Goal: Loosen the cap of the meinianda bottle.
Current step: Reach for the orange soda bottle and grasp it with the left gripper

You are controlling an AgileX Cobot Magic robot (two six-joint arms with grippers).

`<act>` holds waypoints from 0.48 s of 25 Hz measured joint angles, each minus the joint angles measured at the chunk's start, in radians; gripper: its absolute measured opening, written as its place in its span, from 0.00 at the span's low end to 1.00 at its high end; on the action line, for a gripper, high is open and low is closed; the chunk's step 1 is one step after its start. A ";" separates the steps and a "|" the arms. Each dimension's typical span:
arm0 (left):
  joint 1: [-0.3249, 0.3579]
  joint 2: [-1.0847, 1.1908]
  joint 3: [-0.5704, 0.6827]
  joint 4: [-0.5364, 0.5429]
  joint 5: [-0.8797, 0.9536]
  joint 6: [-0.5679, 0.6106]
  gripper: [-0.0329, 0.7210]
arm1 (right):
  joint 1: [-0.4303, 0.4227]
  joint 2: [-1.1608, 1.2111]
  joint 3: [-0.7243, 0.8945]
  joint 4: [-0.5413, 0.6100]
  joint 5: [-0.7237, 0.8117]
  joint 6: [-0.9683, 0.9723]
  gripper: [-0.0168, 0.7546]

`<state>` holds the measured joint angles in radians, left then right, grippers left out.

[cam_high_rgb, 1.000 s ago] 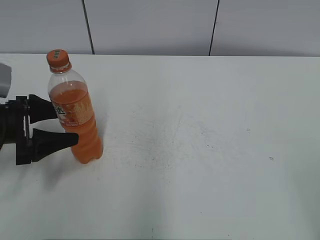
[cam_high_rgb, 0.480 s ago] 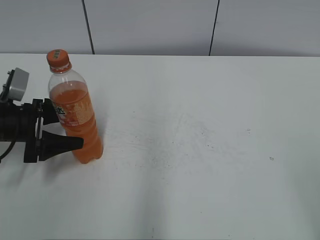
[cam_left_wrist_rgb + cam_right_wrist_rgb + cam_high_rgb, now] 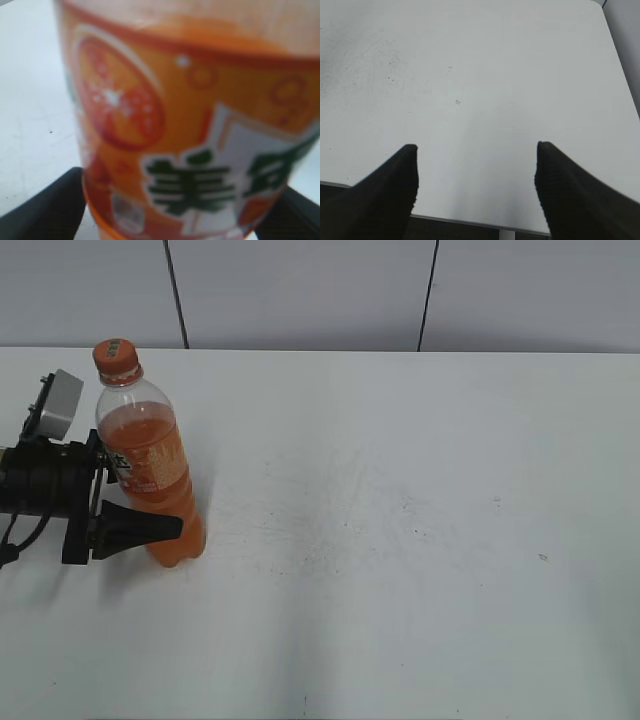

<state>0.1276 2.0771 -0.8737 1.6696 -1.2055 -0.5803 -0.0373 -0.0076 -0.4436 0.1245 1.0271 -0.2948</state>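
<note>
A white table (image 3: 400,540) fills the exterior view, with a pale panelled wall behind it. Near the table's left edge stands the meinianda bottle (image 3: 155,470), upright, clear plastic holding orange drink, with an orange label. The cap (image 3: 116,357), small and orange, sits on top of its neck.

The left gripper (image 3: 150,502) reaches in from the left at the height of the bottle's label and lower body. One black finger shows in front of the bottle on the near side; the other is mostly hidden behind it. The jaws stand on either side of the bottle, but whether they press on it cannot be told from here.

The left wrist view adds a blurred close look: the bottle's label fills the picture, with an orange-slice picture and green characters on white, and a dark fingertip (image 3: 47,210) at each lower corner.

Only the right wrist view shows the right gripper (image 3: 475,185): its two black fingers are spread wide apart over bare table at the near edge.
</note>
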 joint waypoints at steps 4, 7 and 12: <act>-0.018 0.000 0.000 0.000 0.000 0.000 0.75 | 0.000 0.000 0.000 0.000 0.000 0.000 0.73; -0.030 0.000 -0.001 -0.006 0.002 0.001 0.63 | 0.000 0.000 0.000 0.000 0.000 0.000 0.73; -0.032 0.000 -0.001 -0.007 0.007 0.006 0.57 | 0.000 0.000 0.000 0.000 0.000 0.000 0.73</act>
<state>0.0958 2.0771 -0.8750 1.6628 -1.1982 -0.5739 -0.0373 -0.0076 -0.4436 0.1245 1.0271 -0.2948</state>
